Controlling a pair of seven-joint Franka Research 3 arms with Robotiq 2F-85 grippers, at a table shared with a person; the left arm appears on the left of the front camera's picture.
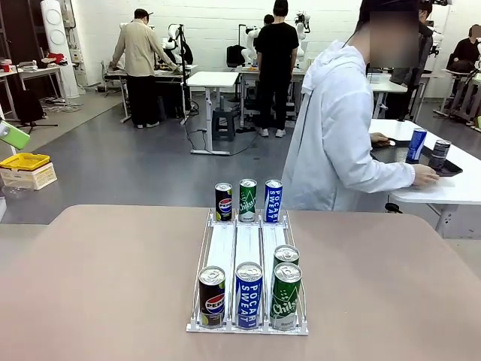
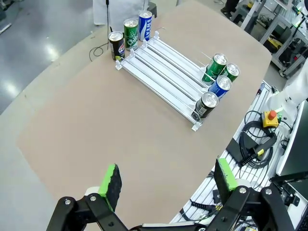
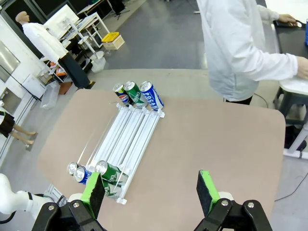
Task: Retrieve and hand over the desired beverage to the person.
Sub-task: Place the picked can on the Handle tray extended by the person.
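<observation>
A beige worktop (image 1: 105,278) carries a white can rack (image 1: 246,248) at mid-width, reaching its far edge. Grey-floored lab beyond. Both pincers (image 2: 166,185) (image 3: 150,190) hover apart, empty. The person (image 1: 338,128) stands beyond the far edge, turned away.

front cam low at robot edge, faces across table (image 1: 90,286) to person (image 1: 338,143); both wrist cams high, angled down from opposite sides; all 3 share can rack (image 1: 248,248)
</observation>
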